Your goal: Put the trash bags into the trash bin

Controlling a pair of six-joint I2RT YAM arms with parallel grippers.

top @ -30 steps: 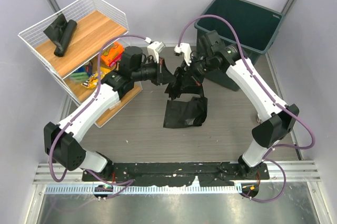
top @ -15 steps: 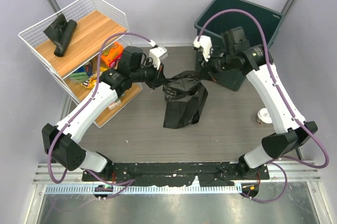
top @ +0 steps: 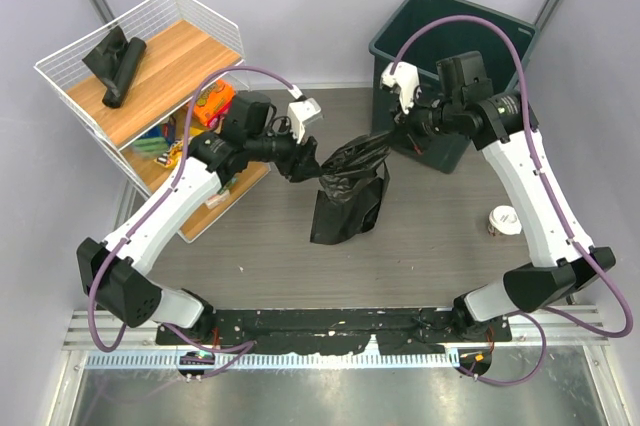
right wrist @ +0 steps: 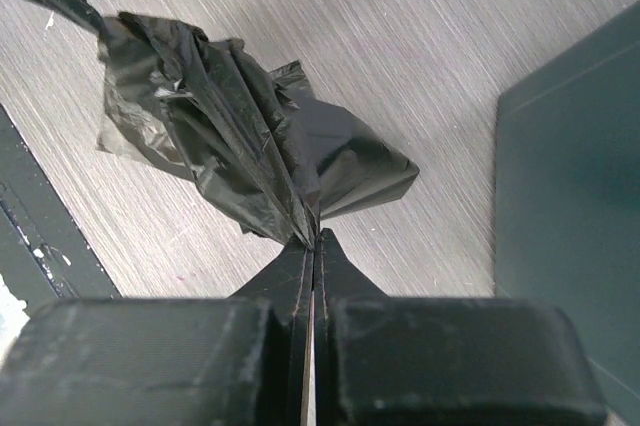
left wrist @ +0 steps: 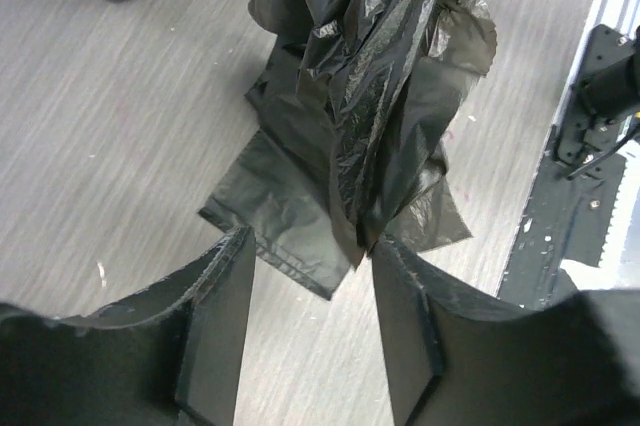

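Top external, trash bag [top: 350, 184]: thin glossy black plastic, crinkled and bunched; strung between both arms, its flat lower part lying on the tabletop [top: 250, 256], just beside the trash bin [top: 455, 31] and outside it
Right end effector [right wrist: 310, 243]: fingers pressed together, pinching a gathered corner of the bag
Left end effector [left wrist: 312, 246]: fingers apart; a creased fold hangs at their tips, contact unclear
Bin: dark green hard plastic, square, rolled rim
Rolled bags [top: 115, 64]: black roll on the wooden top shelf of the white wire rack [top: 185, 51]
Tabletop surface: grey, wood-grained
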